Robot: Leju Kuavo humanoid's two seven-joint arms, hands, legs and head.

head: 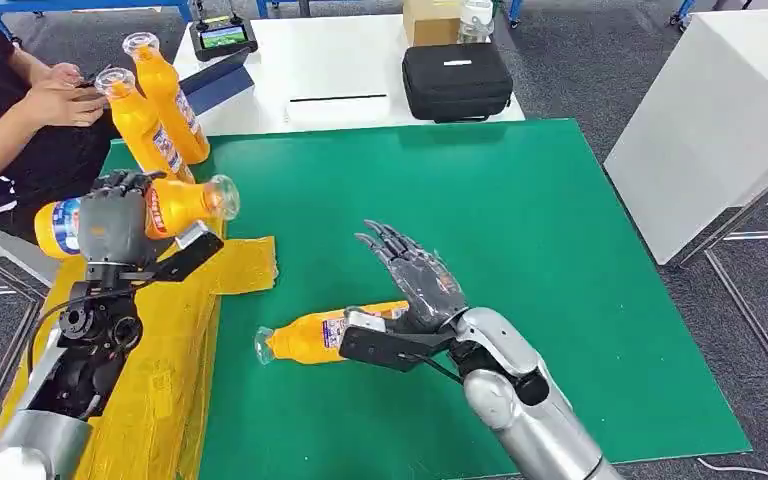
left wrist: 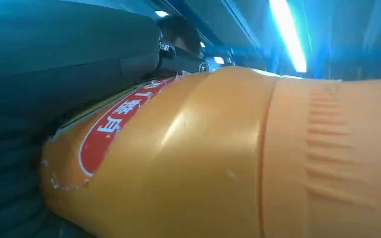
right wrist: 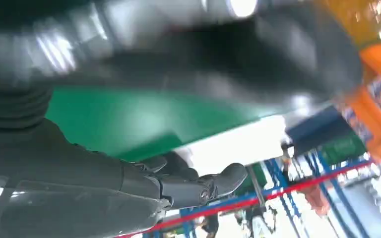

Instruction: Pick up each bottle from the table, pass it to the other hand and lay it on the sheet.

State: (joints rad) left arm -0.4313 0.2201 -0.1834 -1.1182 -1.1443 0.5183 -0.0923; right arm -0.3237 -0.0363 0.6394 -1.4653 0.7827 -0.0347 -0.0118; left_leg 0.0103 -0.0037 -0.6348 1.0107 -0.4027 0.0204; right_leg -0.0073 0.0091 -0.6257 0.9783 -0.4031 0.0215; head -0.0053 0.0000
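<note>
Nearest the head camera, low on the left, the left arm rises over the yellow sheet point(head: 165, 370), and its left hand point(head: 115, 222) is wrapped around a held bottle point(head: 185, 203) kept sideways in the air above the sheet's far end, cap end toward the middle of the table. From the left wrist that bottle's orange body and red label lie pressed against the hand point(left wrist: 64, 64). Behind it, two more bottles point(head: 160, 105) stand tilted together at the mat's far left corner, close by a seated person point(head: 15, 110) whose hands rest at the table edge. Right of the sheet, a lying bottle point(head: 315, 338) rests on its side on the green mat point(head: 560, 260), neck pointing toward the sheet, its base end hidden behind the right wrist. Just above and beyond it the right hand point(head: 415, 272) is held up with fingers point(right wrist: 218, 183) spread and nothing in them, palm turned leftward. Farther back, a white table point(head: 360, 70) carries a black case point(head: 457, 80), a cardboard box point(head: 432, 20) and a small screen device point(head: 223, 36). At far right stands a white cabinet point(head: 710, 120).
</note>
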